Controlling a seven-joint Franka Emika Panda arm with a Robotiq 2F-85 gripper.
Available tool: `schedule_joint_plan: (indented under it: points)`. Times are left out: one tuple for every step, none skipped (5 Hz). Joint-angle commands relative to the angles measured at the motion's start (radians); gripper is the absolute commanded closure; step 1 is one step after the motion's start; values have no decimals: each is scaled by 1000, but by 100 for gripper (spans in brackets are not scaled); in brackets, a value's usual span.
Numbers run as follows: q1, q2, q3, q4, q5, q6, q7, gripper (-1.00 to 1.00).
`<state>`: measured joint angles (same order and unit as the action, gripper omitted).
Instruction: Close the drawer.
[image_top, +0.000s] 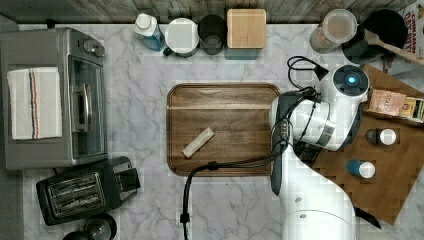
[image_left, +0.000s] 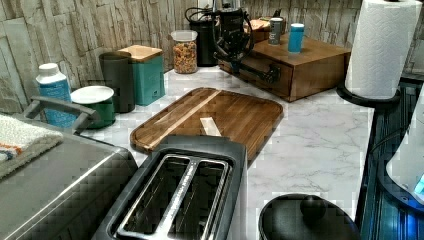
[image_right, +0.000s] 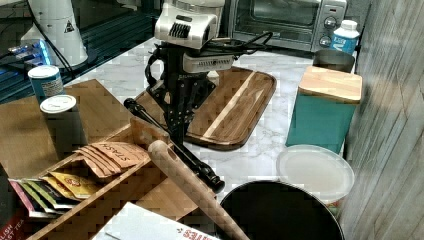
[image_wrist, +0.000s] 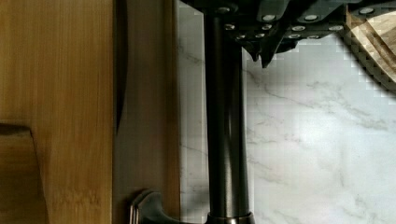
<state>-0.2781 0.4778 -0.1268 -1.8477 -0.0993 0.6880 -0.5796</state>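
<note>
Drawer (image_right: 85, 170) sits partly pulled out of the wooden box (image_left: 310, 62) at the right view's left, tea bags (image_right: 107, 155) inside. Gripper (image_right: 176, 131) is down at the bar handle (image_right: 175, 150); cannot tell whether it grips. Risks: an off-centre push could skew and jam the drawer, fingers could slip off the round bar, or the whole box could slide on the marble counter (image_left: 320, 135).

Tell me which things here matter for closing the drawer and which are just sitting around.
For the job:
the drawer, partly open, tea packets inside
its dark bar handle
the end effector, at that handle

Lying about:
cutting board with a small pale block
toaster
toaster oven
teal canister
two bottles on the drawer box
paper towel roll
</note>
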Motion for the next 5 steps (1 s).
schedule_joint_plan:
  points:
    - [-205, -65, -69, -48, 132, 135, -223, 100]
    - [-192, -64, -83, -48, 140, 135, -229, 100]
    - [-190, -63, -86, -48, 142, 135, -230, 100]
    - [-189, -63, -86, -48, 142, 135, -230, 100]
    - [-189, -63, -87, -48, 142, 134, -230, 100]
